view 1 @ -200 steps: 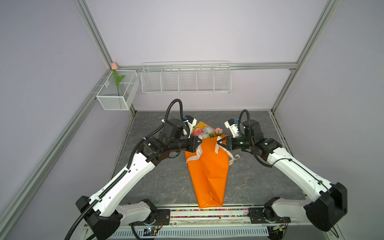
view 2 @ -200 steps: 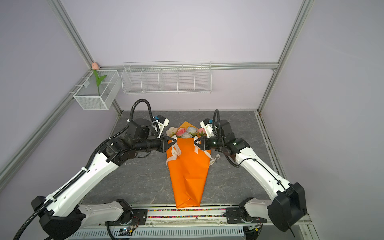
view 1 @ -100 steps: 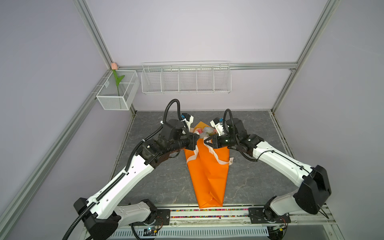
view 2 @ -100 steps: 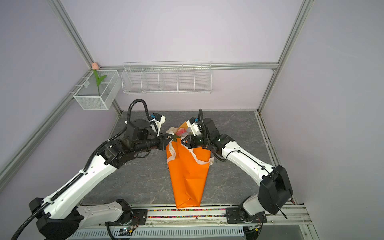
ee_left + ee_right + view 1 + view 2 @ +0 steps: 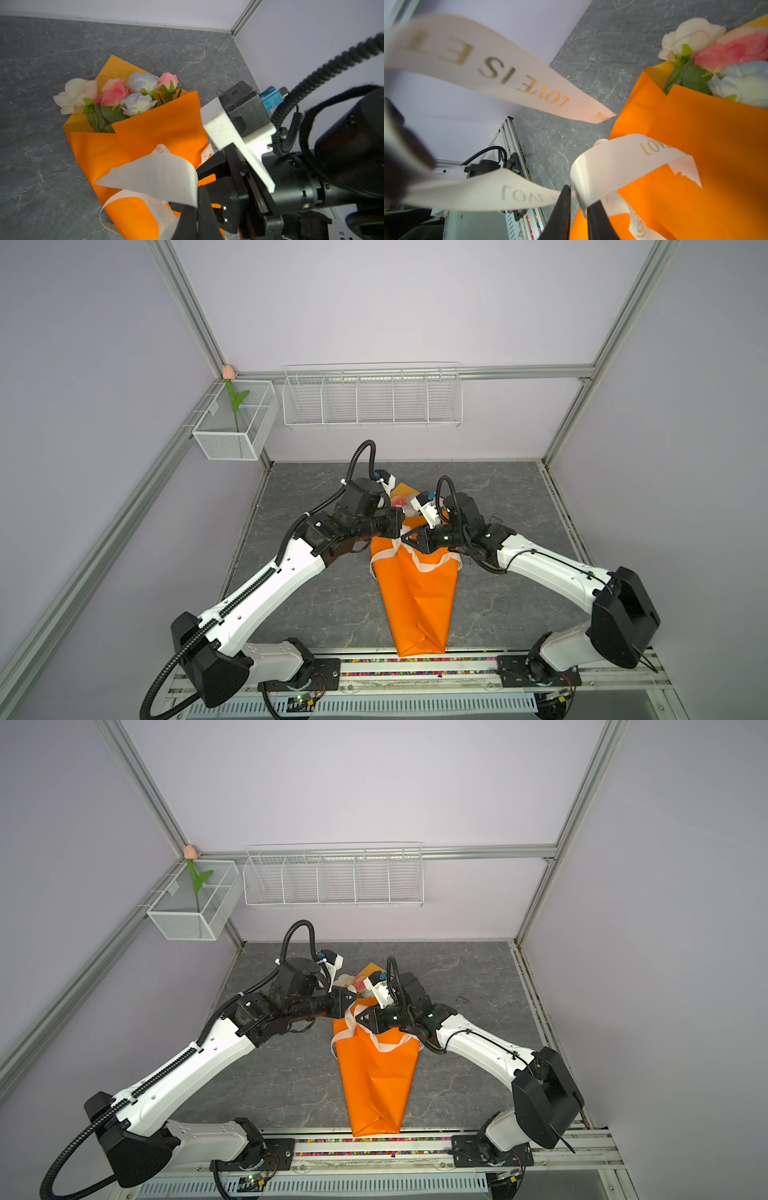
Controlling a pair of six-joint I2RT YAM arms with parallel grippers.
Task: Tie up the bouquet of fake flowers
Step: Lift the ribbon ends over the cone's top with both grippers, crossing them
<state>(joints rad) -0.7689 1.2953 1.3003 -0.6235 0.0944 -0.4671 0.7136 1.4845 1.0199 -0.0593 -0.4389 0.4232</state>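
The bouquet (image 5: 116, 93) lies in wrapping paper (image 5: 415, 601) on the tabletop (image 5: 316, 605); left pincer (image 5: 400, 526) and right pincer (image 5: 409, 541) meet above it, at the ribbon (image 5: 428, 568).

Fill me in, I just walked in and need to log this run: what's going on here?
A cream ribbon with gold lettering is being tied around a bouquet of fake flowers in a cone of orange paper lying on the grey marbled tabletop. The left gripper is shut on one ribbon strand. The right gripper has another strand between its jaws, slightly apart; whether it grips is unclear. The ribbon hangs loose; no tight knot shows.
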